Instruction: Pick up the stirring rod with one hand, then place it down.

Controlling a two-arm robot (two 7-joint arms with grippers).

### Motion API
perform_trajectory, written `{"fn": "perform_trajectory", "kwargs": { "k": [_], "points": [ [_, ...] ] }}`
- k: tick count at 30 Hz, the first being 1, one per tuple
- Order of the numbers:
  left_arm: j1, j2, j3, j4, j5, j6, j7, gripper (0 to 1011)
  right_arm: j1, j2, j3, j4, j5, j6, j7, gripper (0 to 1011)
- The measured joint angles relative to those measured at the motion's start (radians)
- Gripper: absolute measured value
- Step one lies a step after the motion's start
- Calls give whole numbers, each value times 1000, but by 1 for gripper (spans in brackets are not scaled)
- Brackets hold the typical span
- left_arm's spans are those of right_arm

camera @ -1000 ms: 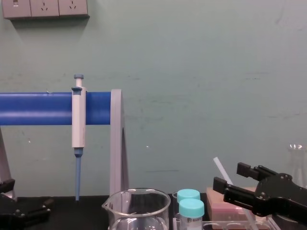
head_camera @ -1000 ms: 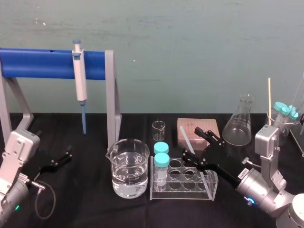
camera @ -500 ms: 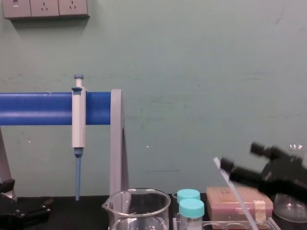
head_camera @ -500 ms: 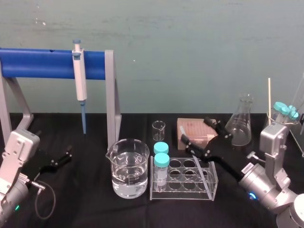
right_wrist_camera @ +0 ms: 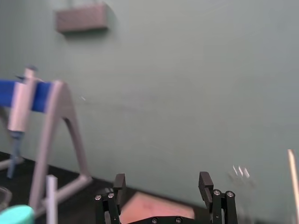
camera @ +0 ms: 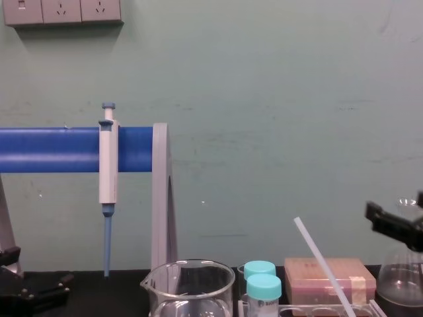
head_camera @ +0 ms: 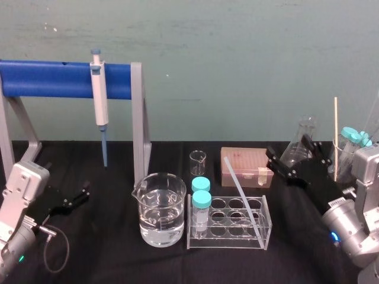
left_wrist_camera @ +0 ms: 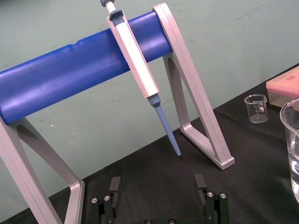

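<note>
The stirring rod (head_camera: 241,190) is a thin translucent-white stick leaning in the clear test tube rack (head_camera: 225,240). Its lower end sits in a right-hand hole and its top tilts back and to the left. It stands free, with nothing touching it. In the chest view the stirring rod (camera: 320,261) slants up beside the teal caps. My right gripper (head_camera: 290,155) is open and empty, off to the rod's right in front of the flask (head_camera: 304,137). In its own wrist view the right gripper (right_wrist_camera: 162,186) has its fingers spread. My left gripper (head_camera: 70,200) is parked at the far left, and its wrist view shows the left gripper (left_wrist_camera: 157,186) open.
A beaker of water (head_camera: 159,210) stands left of the rack, with two teal-capped tubes (head_camera: 201,198) in the rack's left holes. Behind are a small beaker (head_camera: 198,161) and a pink tip box (head_camera: 246,166). A pipette (head_camera: 99,100) hangs on the blue stand (head_camera: 59,80). More capped tubes (head_camera: 355,139) crowd the far right.
My right gripper opened, let go of the stirring rod and drew back to the right. The rod stays leaning in the rack. The left arm has not moved.
</note>
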Motion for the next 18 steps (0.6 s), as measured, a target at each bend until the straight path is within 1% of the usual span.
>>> {"fn": "perform_trajectory", "kwargs": {
  "k": [1, 3, 4, 6, 7, 8, 11, 18],
  "points": [
    [0, 0, 0, 0, 0, 0, 0, 1000, -9, -4, 13, -7, 10, 45, -13, 1003],
    [0, 0, 0, 0, 0, 0, 0, 1000, -17, -7, 24, -13, 17, 87, -25, 1003],
    [0, 0, 0, 0, 0, 0, 0, 1000, -23, -10, 33, -18, 22, 126, -35, 1003],
    [0, 0, 0, 0, 0, 0, 0, 1000, -28, -12, 38, -21, 25, 163, -42, 1003],
    [0, 0, 0, 0, 0, 0, 0, 1000, -31, -13, 42, -24, 27, 198, -45, 1003],
    [0, 0, 0, 0, 0, 0, 0, 1000, -31, -14, 44, -24, 27, 216, -46, 1003],
    [0, 0, 0, 0, 0, 0, 0, 1000, -32, -17, 48, -24, 29, 253, -46, 1003],
    [0, 0, 0, 0, 0, 0, 0, 1000, -32, -16, 47, -24, 29, 242, -46, 1003]
  ]
}}
